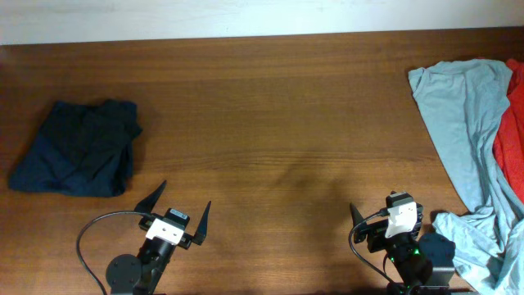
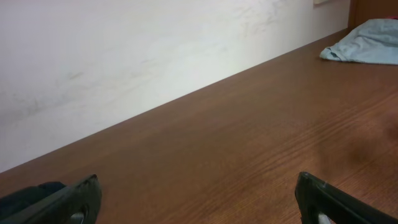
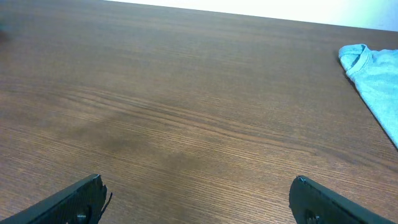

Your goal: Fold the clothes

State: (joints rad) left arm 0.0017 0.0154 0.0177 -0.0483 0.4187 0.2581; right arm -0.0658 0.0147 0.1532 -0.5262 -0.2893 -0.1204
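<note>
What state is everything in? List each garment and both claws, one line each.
dark-navy garment: gathered in a rumpled bundle, lying at the table's left
light-blue shirt: unfolded, spread loosely, wrinkled
red garment: unfolded, cut off by the frame edge, against the light-blue shirt
left claw: open, empty
right claw: open, empty

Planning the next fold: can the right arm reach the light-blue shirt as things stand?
Probably yes: the right gripper is open and empty, the shirt lies close on its right, and nothing stands between them.
</note>
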